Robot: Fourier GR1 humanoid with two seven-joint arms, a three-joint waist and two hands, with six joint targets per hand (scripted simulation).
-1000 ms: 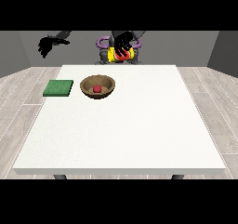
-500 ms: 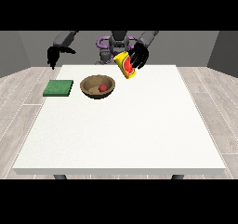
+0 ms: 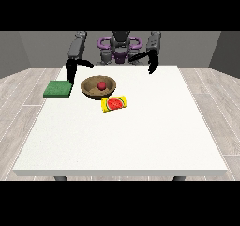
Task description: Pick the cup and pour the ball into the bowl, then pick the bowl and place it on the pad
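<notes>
- Two hands hang over the far half of the table, neither holding anything. On the hand at the view's left [image 3: 71, 73], above the table's far left corner, the fingers point down and look relaxed. Whether the fingers of the hand at the view's right [image 3: 151, 68] are straight or curled, I cannot tell.
- Just below the left-side hand lies the green pad [image 3: 58, 88], flat near the table's left edge.
- Beside the pad, towards the middle, stands the brown bowl [image 3: 99, 87] with the red ball [image 3: 101, 85] resting inside it, so the pouring looks done.
- Touching or nearly touching the bowl's near rim, the yellow cup [image 3: 114, 103] with a watermelon print lies on its side on the white table [image 3: 140, 136].
- What remains, by my reading, is lifting the bowl and setting it on the pad.
- Risks from here: a tilted bowl could let the ball roll out; a hand reaching for the near rim could knock the cup; a grasp on the thin rim alone could slip; and a placement off the pad's middle could leave the bowl overhanging the edge.
</notes>
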